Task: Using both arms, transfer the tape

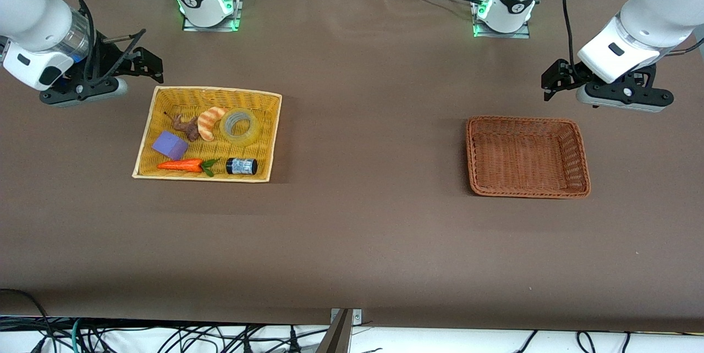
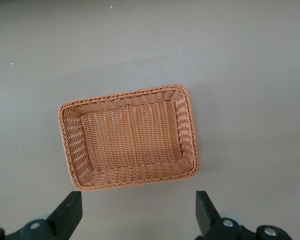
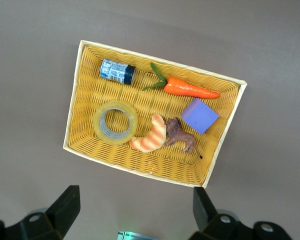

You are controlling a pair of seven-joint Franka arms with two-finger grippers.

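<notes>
The tape (image 1: pixel 240 127) lies flat in the yellow basket (image 1: pixel 159 101) toward the right arm's end of the table, touching the croissant toy (image 1: pixel 210 122), among 5 other items. The right gripper (image 1: pixel 144 62) hangs in the air beside that basket, fingers apart. The left gripper (image 1: pixel 556 79) hangs near the brown basket (image 1: pixel 527 192), fingers apart, holding nothing.

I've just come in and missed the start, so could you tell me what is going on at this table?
Nothing is being handled yet. The tape lies in the yellow basket beside a croissant toy, toward the right arm's end of the table. The right gripper hangs open next to that basket, and the left gripper hangs open next to the empty brown basket. Both arms wait.
</notes>
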